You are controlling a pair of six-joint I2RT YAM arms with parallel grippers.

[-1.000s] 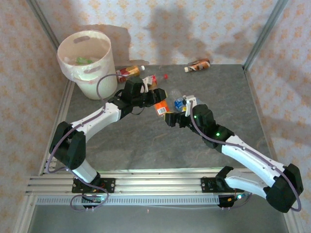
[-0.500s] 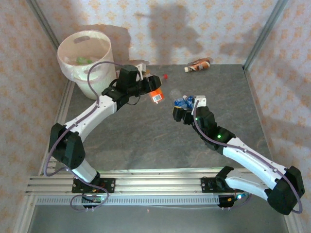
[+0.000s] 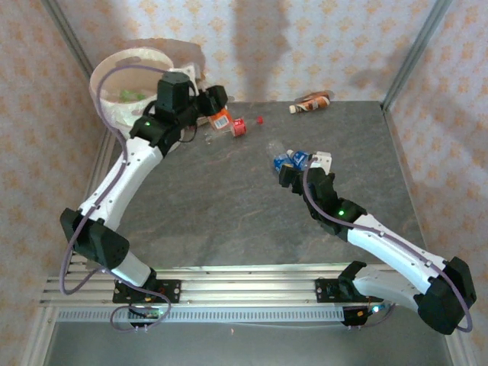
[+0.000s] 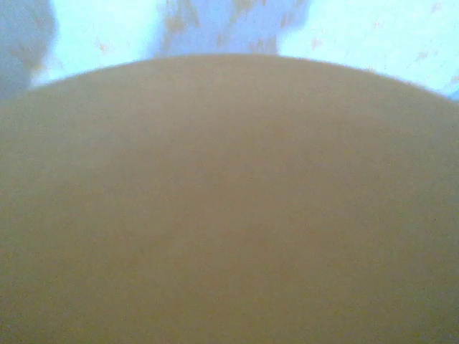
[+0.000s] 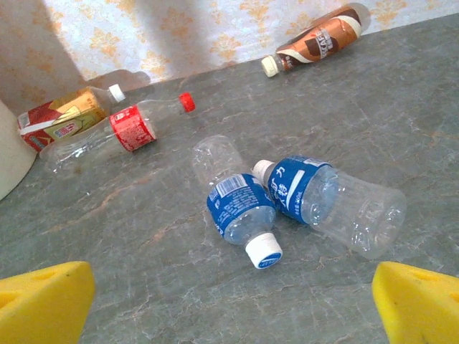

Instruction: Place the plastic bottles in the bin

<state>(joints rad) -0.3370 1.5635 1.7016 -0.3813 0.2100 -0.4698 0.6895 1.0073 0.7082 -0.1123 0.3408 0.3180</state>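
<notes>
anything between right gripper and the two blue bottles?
Nothing: bare table between the open right gripper and the blue bottles, per the right wrist view.

Six bottles (image 5: 315,193), one bin (image 3: 97,76)

On the table (image 3: 229,221) lie five: two blue bottles (image 5: 240,204), one red bottle (image 5: 133,129), one orange bottle (image 5: 61,118), one brown bottle (image 5: 315,43). One held bottle (image 3: 221,118) makes six. One bin, two arms (image 3: 126,171).

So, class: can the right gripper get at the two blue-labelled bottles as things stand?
Probably yes: the right gripper is open, and both blue-labelled bottles lie just ahead on the table, with nothing between.
</notes>
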